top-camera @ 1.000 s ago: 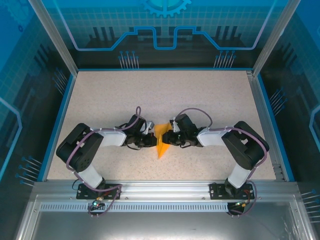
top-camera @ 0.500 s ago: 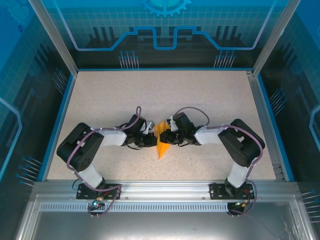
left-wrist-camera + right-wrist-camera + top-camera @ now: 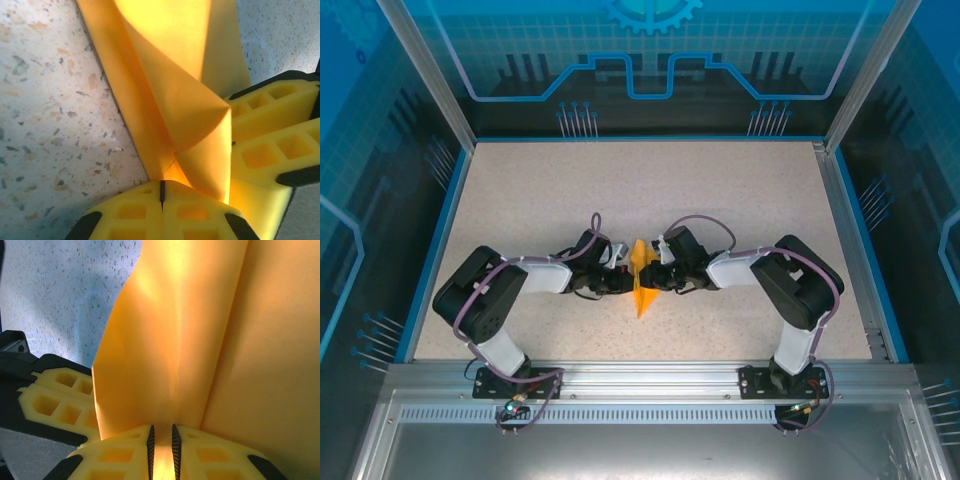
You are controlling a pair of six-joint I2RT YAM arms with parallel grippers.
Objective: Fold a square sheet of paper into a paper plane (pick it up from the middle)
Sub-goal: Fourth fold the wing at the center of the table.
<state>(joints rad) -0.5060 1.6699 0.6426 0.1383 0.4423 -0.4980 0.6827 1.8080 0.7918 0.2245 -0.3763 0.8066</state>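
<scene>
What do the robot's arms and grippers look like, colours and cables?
The left arm and right arm have black joints, white links and looping purple cables. Their fingers are yellow, with square pockets and black trim.

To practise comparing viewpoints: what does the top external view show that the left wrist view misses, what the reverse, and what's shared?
Top external: the left arm and right arm reaching inward over the table, and the folded orange paper tapering to a point towards their bases. Left wrist: creases and overlapping flaps close up, pinched in the shut left gripper. Shared: the paper, the speckled table, and the right gripper part open at it.
</scene>
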